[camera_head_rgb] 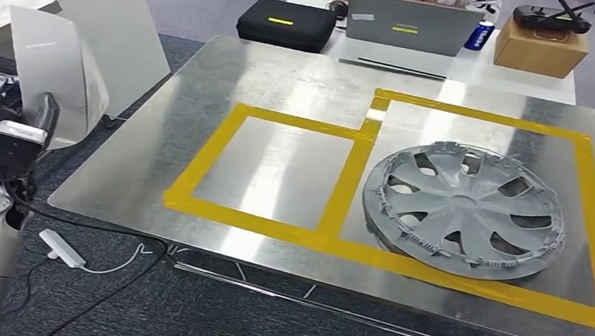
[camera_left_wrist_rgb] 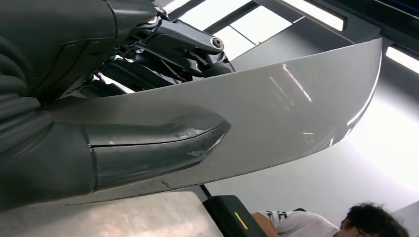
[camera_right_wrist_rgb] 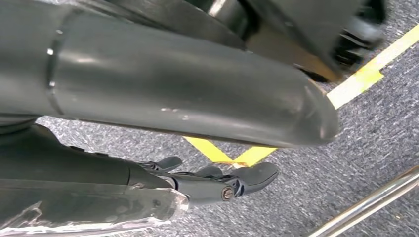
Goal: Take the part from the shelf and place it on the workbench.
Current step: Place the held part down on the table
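A light grey curved panel, the part, stands upright left of the metal workbench, off its surface. My left hand grips it from below. In the left wrist view the thick thumb presses on the panel's smooth face, with the darker fingers behind it. A grey hubcap lies inside the right yellow-taped rectangle on the bench. The left taped rectangle is bare. My right hand hangs over the carpet, its fingers apart and holding nothing.
A large white board leans at the bench's far left corner. Behind the bench stand a black case, a laptop, a blue can and a cardboard box. A person sits there. A power strip lies on the floor.
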You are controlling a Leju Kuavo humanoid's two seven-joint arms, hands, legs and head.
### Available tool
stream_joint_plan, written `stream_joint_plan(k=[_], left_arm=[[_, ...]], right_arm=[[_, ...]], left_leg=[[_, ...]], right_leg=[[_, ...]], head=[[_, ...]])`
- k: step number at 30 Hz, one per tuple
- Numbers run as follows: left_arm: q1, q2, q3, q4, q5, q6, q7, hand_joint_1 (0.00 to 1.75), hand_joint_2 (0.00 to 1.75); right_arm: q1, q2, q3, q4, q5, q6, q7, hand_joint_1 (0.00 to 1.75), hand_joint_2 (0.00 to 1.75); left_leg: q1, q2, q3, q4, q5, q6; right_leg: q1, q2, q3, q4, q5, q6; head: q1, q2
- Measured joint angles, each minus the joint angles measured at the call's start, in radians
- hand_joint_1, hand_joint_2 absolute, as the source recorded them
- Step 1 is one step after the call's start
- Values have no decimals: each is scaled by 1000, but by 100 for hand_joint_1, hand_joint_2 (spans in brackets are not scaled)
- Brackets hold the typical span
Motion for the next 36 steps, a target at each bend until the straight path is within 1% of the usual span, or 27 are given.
stream_joint_plan(k=[1, 4, 5, 6, 7, 9, 10, 11, 12, 14, 15, 16, 17, 20, 21, 22, 24, 25, 26, 27, 28, 29, 30, 31, 32, 34, 36], left_arm=[[-4, 4, 0, 5, -2, -7, -4, 175, 175], [-9, 12, -1, 20, -4, -43, -21, 175, 175], [-10, 14, -2, 24, -5, -57, -27, 175, 175], [-12, 16, -3, 26, -5, -68, -33, 175, 175], [-13, 18, -4, 29, -5, -77, -37, 175, 175], [-13, 20, -5, 35, -5, -87, -42, 175, 175], [-11, 19, -6, 37, -5, -91, -43, 175, 175], [-10, 19, -7, 40, -4, -95, -44, 175, 175], [-10, 18, -8, 41, -4, -99, -47, 175, 175], [-11, 15, -13, 41, -3, -107, -51, 175, 175], [-11, 14, -16, 40, -3, -110, -53, 175, 175], [-12, 12, -20, 39, -3, -111, -54, 175, 175], [-12, 10, -23, 38, -3, -113, -55, 175, 175], [-12, 4, -31, 34, -3, -122, -56, 175, 175], [-13, 1, -34, 32, -4, -127, -56, 175, 175], [-14, -3, -38, 30, -4, -131, -56, 175, 175], [-16, -11, -49, 27, -5, -137, -55, 175, 175], [-16, -15, -55, 27, -8, -141, -53, 175, 175], [-17, -20, -62, 27, -11, -144, -51, 175, 175], [-18, -24, -69, 27, -14, -148, -47, 175, 175], [-20, -28, -76, 27, -18, -150, -44, 175, 175], [-24, -31, -82, 27, -21, -152, -42, 175, 175], [-28, -35, -89, 27, -22, -153, -41, 175, 175], [-32, -37, -95, 27, -24, -154, -41, 175, 175], [-35, -39, -100, 27, -25, -155, -41, 175, 175], [-38, -42, -109, 27, -31, -156, -40, 175, 175], [-39, -44, -117, 27, -34, -157, -40, 175, 175]], right_arm=[[-1, -1, 2, 0, 0, 1, 0, 0, 0], [0, -4, 7, 0, 2, 5, 2, 0, 0], [-1, -5, 8, 0, 3, 6, 3, 0, 0], [-2, -6, 8, 0, 4, 8, 3, 0, 0], [-3, -7, 10, 0, 5, 10, 4, 0, 0], [-4, -7, 13, 0, 7, 13, 5, 0, 0], [-4, -7, 14, 0, 8, 13, 6, 0, 0], [-4, -8, 15, 0, 9, 13, 7, 0, 0], [-4, -8, 16, -1, 9, 13, 9, 0, 0], [-5, -9, 19, -1, 10, 14, 10, 0, 0], [-6, -9, 20, -2, 11, 14, 11, 0, 0], [-6, -9, 22, -2, 11, 15, 11, 0, 0], [-7, -9, 22, -2, 11, 15, 11, 0, 0], [-7, -10, 24, -2, 12, 16, 12, 0, 0], [-8, -11, 24, -2, 13, 16, 13, 0, 0], [-9, -12, 25, -2, 13, 17, 13, 0, 0], [-10, -12, 28, -2, 14, 18, 15, 0, 0], [-10, -12, 30, -2, 14, 20, 16, 0, 0], [-11, -12, 32, -2, 14, 21, 18, 0, 0], [-11, -13, 34, -3, 15, 22, 19, 0, 0], [-13, -13, 35, -3, 15, 23, 20, 0, 0], [-14, -14, 36, -4, 16, 24, 21, 0, 0], [-17, -15, 37, -4, 16, 25, 22, 0, 0], [-19, -15, 39, -5, 17, 25, 22, 0, 0], [-19, -16, 40, -5, 17, 25, 23, 0, 0], [-17, -16, 41, -6, 19, 26, 24, 0, 0], [-16, -17, 43, -6, 21, 26, 25, 0, 0]], left_leg=[[-2, 0, -1, 1, 0, -5], [-1, 0, -4, 4, -2, -21], [1, 0, -7, 13, -11, -26], [2, 0, -18, 37, -29, -31], [3, 0, -37, 81, -56, -35], [4, 0, -96, 205, -114, -40], [4, 0, -119, 252, -126, -42], [5, 0, -129, 269, -120, -43], [5, 0, -120, 248, -95, -42], [4, 0, -64, 131, -27, -37], [3, 0, -36, 72, -7, -33], [2, 0, -18, 33, 2, -29], [0, 0, -11, 16, 0, -25], [1, 0, -9, 6, 2, -9], [3, 0, -8, 4, 5, -3], [5, 1, -6, 1, 6, 2], [4, 1, -7, 2, 7, 7], [4, 1, -7, 2, 7, 8], [4, 1, -7, 2, 7, 8], [4, 1, -6, 3, 7, 8], [4, 0, -5, 3, 6, 7], [3, 0, -4, 3, 6, 6], [1, 0, -5, 4, 4, 3], [-1, 0, -6, 5, 4, -1], [-2, 0, -7, 6, 4, -6], [-3, 0, -8, 5, 6, -16], [-1, 0, -14, 21, -11, -26]], right_leg=[[1, 1, 18, -33, 6, -5], [2, 3, 28, -48, 7, -21], [1, 3, 29, -50, 9, -27], [0, 3, 30, -53, 11, -33], [-1, 3, 31, -56, 12, -38], [0, 3, 31, -55, 11, -43], [0, 3, 31, -55, 11, -43], [0, 3, 31, -54, 11, -43], [0, 3, 32, -53, 10, -43], [1, 4, 33, -50, 7, -39], [3, 5, 32, -47, 6, -36], [4, 5, 30, -46, 5, -32], [5, 5, 28, -45, 5, -27], [4, 3, 21, -40, 0, -11], [3, 3, 11, -19, -15, -6], [2, 2, -10, 23, -39, -1], [0, 1, -72, 154, -99, 5], [-1, 1, -100, 210, -116, 6], [-1, 1, -114, 236, -116, 7], [-1, 1, -110, 223, -98, 6], [-1, 1, -86, 171, -65, 4], [0, 1, -51, 100, -31, 1], [0, 1, -14, 31, -7, -3], [1, 2, 12, -18, 7, -7], [2, 2, 24, -41, 9, -10], [3, 3, 27, -47, 9, -19], [0, 2, 29, -53, 14, -30]], head=[[-1, 0], [-3, 0], [-4, 0], [-5, 0], [-7, 0], [-8, 0], [-8, 0], [-8, 0], [-8, 0], [-8, 0], [-8, 0], [-8, 0], [-7, 0], [-7, 0], [-5, 0], [-3, 0], [0, 0], [0, 0], [0, 0], [1, 0], [1, 0], [1, 0], [1, 0], [0, 0], [-1, 0], [-2, 0], [-4, 0]])
